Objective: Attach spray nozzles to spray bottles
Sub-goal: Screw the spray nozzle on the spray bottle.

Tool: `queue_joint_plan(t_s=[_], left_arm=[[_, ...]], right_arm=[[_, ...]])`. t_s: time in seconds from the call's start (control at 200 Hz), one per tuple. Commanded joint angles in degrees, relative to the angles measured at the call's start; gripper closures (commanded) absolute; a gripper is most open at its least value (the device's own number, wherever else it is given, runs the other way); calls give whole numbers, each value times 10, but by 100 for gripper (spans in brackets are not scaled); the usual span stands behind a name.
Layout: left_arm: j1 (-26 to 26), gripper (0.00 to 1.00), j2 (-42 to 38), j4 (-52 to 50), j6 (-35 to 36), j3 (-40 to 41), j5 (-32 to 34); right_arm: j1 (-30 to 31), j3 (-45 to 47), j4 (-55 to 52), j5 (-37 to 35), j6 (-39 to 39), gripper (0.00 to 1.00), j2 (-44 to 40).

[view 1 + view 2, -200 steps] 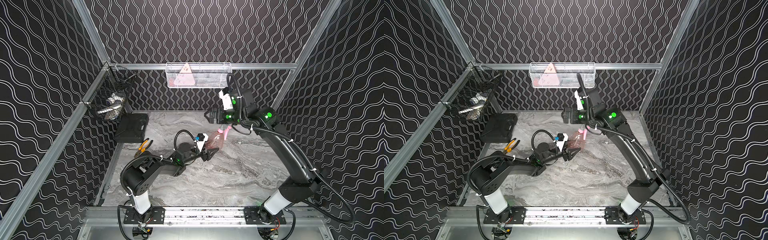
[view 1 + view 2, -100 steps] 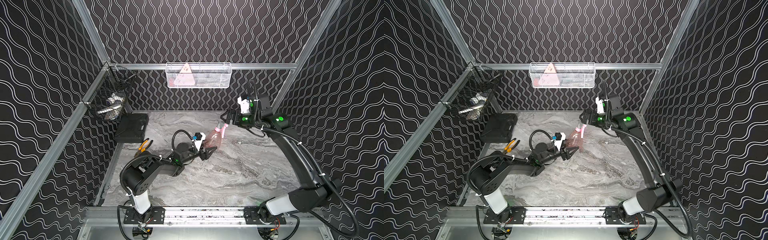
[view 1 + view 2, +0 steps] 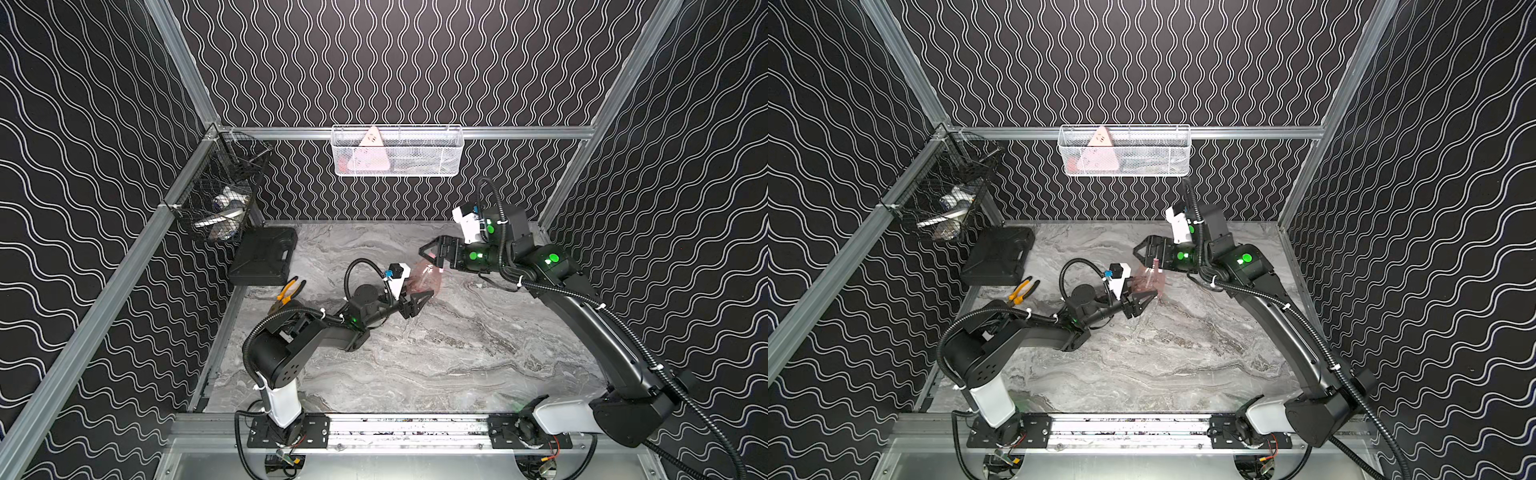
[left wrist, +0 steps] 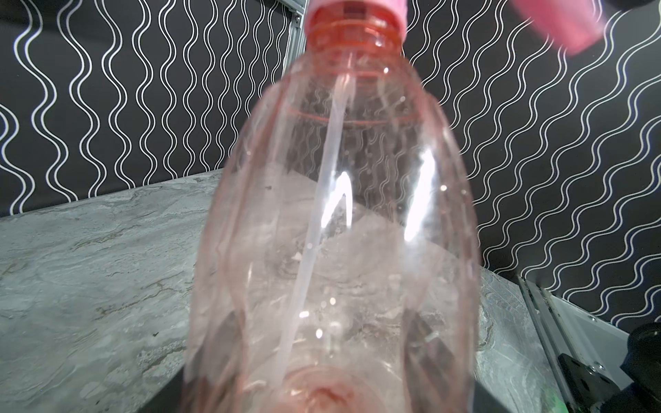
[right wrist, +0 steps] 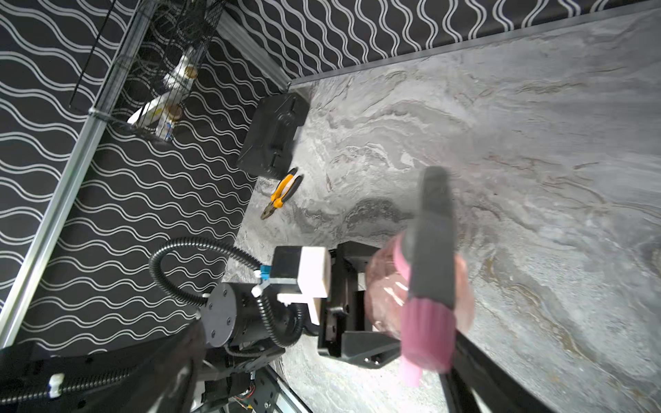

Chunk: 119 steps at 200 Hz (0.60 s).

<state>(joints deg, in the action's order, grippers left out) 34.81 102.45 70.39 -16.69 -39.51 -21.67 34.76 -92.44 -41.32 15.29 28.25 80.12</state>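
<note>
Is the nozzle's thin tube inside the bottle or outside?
Inside: in the left wrist view the pale tube runs down within the bottle.

Bright even light, glare on bottle (image 4: pixel 339 214), nozzle (image 5: pixel 427 329) seemingly motion-blurred

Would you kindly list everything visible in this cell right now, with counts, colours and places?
marbled stone tabletop: one, grey, cell floor.
translucent plastic spray bottle: one, pink, tilted over mid-table.
opaque plastic trigger spray nozzle: one, pink, on the bottle's neck, pale tube inside.
white wire basket: one, white, on the back rail.
rounded triangular plate: one, pale pink, in the white wire basket.
black wire basket: one, black, on the left rail, holding pale items too small to name.
hard plastic case: one, black, far left table corner.
pliers: one, orange-yellow handles, beside the case.
left gripper: one, black, shut on the bottle.
right gripper: one, black, jaws open around the nozzle.
</note>
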Motion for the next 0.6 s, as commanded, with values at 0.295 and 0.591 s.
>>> queue_joint_plan(t_s=[0.295,0.591], left_arm=[[8,63,-12,7,8,-1,-4],[18,63,-12,7,14,-1,1]], right_arm=[[64,-112,-25,-106,-7,2,113],[75,-216,-82,-161,-2,3,209]])
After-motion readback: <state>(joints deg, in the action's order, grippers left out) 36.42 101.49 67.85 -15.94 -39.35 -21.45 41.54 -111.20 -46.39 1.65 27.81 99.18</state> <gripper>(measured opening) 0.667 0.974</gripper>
